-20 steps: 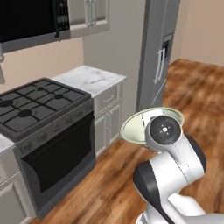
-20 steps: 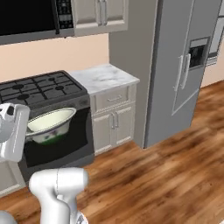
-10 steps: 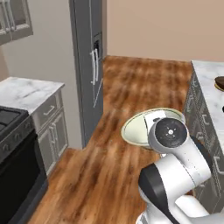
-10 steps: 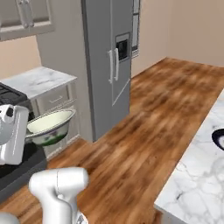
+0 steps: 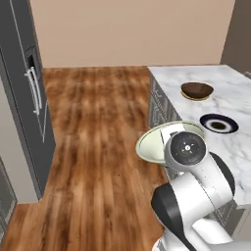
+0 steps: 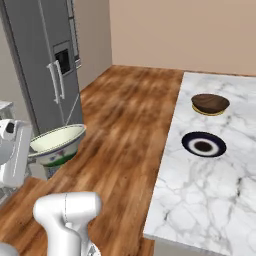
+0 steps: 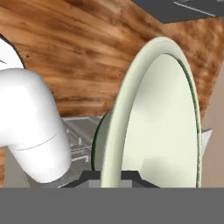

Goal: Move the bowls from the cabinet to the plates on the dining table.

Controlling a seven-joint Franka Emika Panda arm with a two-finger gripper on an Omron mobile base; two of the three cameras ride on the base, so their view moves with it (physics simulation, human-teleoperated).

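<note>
Base has swung round since a second ago: stove and worktop gone from view, dining table [image 6: 200, 210] now at 3 o'clock, while the pale green-cream bowl [image 6: 56, 143] rides at 9 o'clock of the right base view, rim pinched in the narrow-closed gripper [image 7: 111, 177]. Carry step for bowl two; the brown bowl [image 6: 210, 103] already sits on the yellow plate [image 6: 208, 112] at 1 o'clock. Next move calls for reaching right and lowering onto the dark-rimmed plate [image 6: 203, 144]; no readable writing anywhere.
</note>
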